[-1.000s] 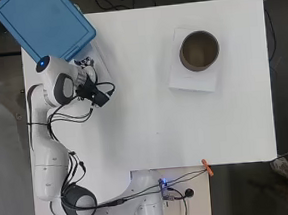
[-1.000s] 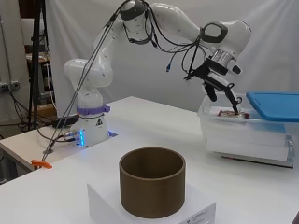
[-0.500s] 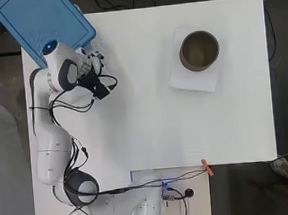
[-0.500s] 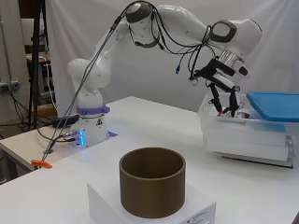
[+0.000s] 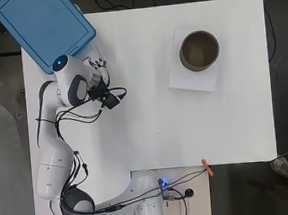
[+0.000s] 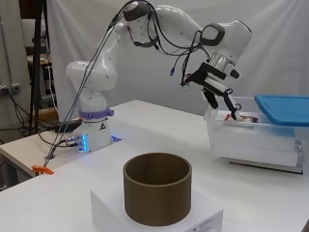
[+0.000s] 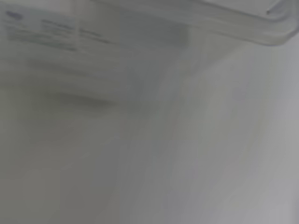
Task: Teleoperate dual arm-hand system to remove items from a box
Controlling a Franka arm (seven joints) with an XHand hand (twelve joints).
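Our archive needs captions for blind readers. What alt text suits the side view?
A white robot arm lowers its two-finger gripper, fingers apart, into a clear box whose blue lid sits partly aside. A brown cylinder stands nearer the camera.

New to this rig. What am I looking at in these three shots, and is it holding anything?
One white robot arm bolted to the edge of a white table, with a two-finger gripper at its end. One camera looks straight down, one looks across from the side, one sits at the wrist and shows only a close blur of the box wall. On the table: a clear plastic box with a blue lid partly across its top, and a brown cylinder on a white block. The gripper points down into the box, fingers straight, holding nothing visible.
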